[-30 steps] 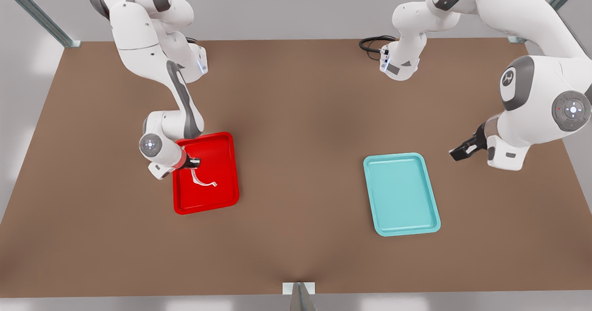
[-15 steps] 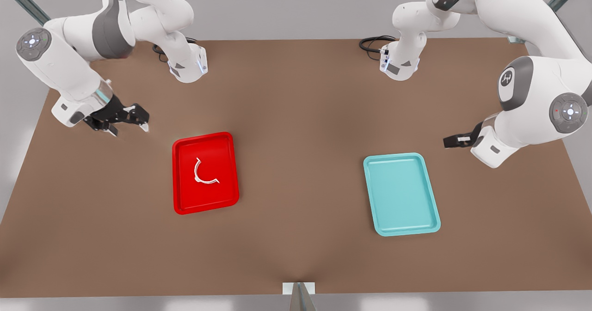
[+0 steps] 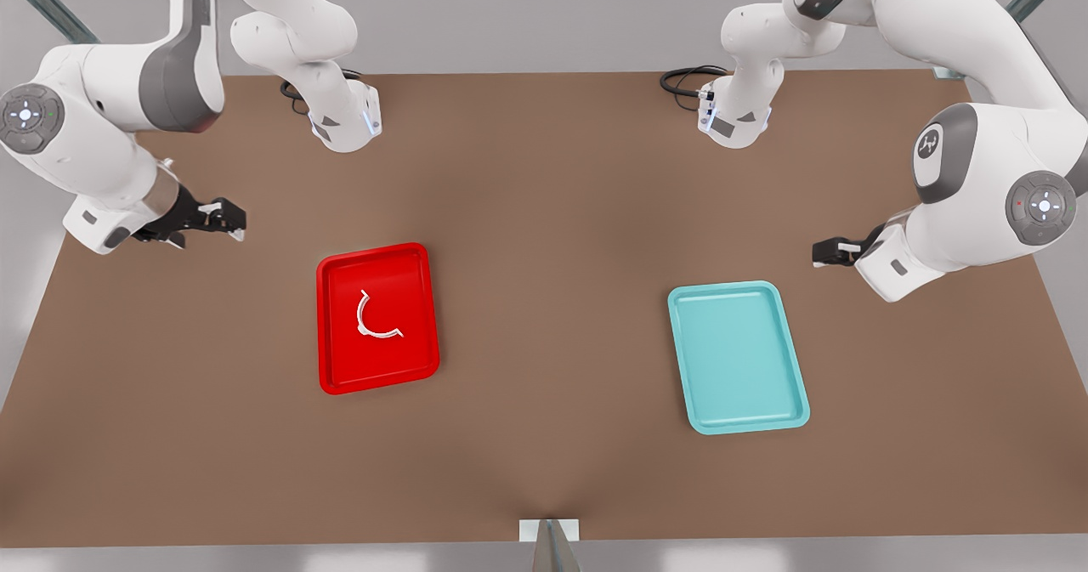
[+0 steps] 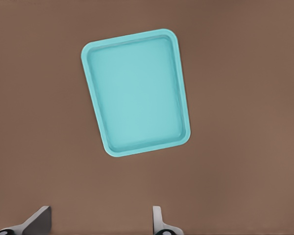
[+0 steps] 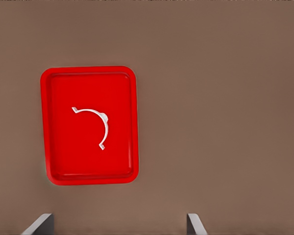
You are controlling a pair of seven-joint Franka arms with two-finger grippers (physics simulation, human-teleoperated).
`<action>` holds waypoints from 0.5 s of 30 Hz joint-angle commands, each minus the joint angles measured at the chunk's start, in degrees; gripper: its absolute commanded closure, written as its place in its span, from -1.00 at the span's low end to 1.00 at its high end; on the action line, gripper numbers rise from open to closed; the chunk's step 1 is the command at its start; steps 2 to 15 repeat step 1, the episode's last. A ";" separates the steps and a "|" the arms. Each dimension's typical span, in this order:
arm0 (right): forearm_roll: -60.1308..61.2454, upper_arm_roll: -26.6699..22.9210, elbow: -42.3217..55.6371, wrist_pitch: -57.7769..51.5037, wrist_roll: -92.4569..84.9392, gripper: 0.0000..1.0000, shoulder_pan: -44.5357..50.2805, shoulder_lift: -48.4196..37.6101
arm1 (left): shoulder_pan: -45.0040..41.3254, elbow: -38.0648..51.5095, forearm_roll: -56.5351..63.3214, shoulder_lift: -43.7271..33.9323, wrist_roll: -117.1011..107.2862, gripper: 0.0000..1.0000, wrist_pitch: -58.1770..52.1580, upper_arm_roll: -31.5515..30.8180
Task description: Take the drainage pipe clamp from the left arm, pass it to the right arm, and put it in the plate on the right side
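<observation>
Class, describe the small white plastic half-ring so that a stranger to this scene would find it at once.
On the brown table lie two trays; take the glossy red rectangular tray at the front view's left. Inside it lies the small white plastic half-ring, thin and curved with flared tabs at its ends, whereas the teal tray holds nothing.

No readable text, labels, brands or numbers anywhere. Only a letterless logo printed on one of my arms, nothing on the red plate, on the teal tray or on the table. Small round lit marks on my joint covers carry no letters or digits.
</observation>
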 commanded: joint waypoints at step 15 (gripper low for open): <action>0.29 -0.20 1.23 -0.93 -3.44 -1.00 0.40 0.30 | 0.00 0.02 0.03 -0.08 8.71 -1.00 -0.04 -0.02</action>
